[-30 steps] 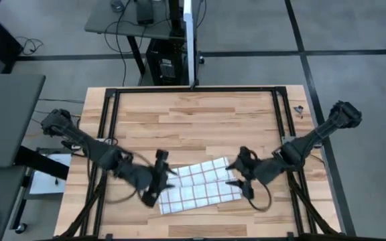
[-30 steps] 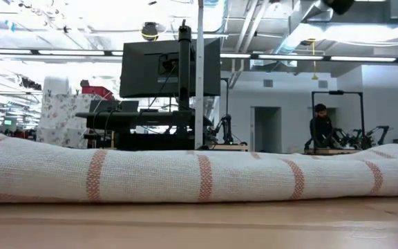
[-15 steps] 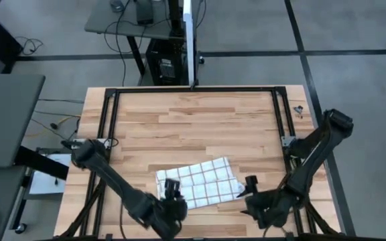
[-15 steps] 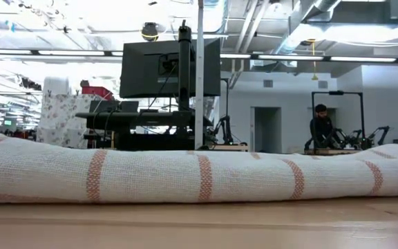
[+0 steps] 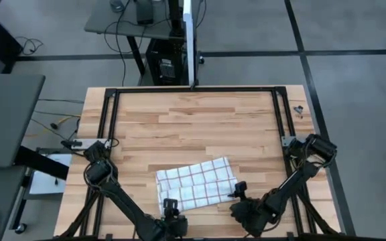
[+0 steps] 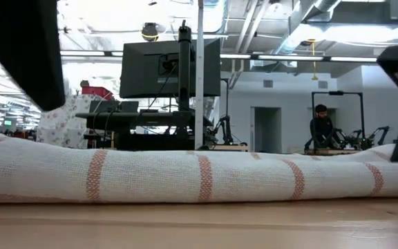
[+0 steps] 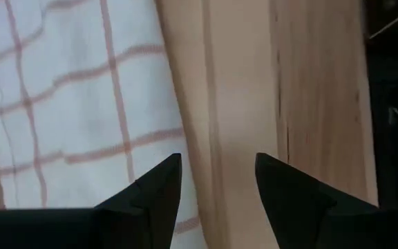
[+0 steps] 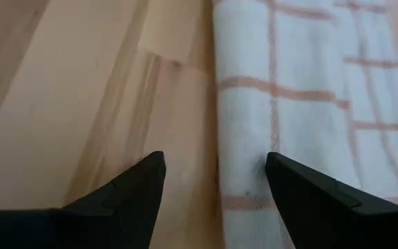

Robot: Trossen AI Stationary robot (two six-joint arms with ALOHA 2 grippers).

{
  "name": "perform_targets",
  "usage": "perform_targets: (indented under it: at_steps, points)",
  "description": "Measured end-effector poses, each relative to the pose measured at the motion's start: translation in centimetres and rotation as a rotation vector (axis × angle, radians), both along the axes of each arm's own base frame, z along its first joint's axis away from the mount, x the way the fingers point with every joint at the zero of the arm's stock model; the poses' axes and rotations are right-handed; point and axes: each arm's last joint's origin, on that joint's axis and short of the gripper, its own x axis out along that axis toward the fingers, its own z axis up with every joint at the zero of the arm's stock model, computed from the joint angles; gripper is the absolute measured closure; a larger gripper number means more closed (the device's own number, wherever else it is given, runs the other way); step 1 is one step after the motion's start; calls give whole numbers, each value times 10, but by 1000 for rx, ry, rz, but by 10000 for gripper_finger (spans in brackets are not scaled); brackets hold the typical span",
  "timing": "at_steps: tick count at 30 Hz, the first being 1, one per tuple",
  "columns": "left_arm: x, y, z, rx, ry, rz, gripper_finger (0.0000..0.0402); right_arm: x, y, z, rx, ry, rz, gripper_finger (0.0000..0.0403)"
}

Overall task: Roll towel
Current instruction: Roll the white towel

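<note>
Towel: white red-checked cloth towel [image 5: 196, 184] flat on wooden table [image 5: 200, 117].
Left gripper [image 7: 216, 183]: wide, empty, at towel's 7 o'clock corner.
Right gripper [image 8: 216, 181]: wide, empty, at towel's 4 o'clock corner.

The dark left arm reaches from its mount at the table's left side down to the near edge, its two-finger left gripper [image 5: 171, 203] low, jaws spread apart with nothing between them. The dark right arm folds in from the right side, its right gripper [image 5: 238, 189] near the near edge, jaws likewise spread wide and empty.
</note>
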Motion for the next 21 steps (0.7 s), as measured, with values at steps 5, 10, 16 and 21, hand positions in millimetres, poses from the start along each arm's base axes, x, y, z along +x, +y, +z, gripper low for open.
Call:
perform_targets:
  at_steps: [5, 10, 16, 21]
  points:
    - [-2, 4, -1, 27, 18, 24, 232, 5, -4, -4, -42, -17, -17, 155]
    - [0, 5, -17, 80, 65, -26, 232, 10, -9, -5, -70, -12, -16, 155]
    - [6, 12, -37, 142, 98, 6, 232, 12, -11, -5, -68, -22, -28, 155]
    - [11, 19, -37, 155, 40, 94, 232, 14, -12, -5, -66, -26, -32, 155]
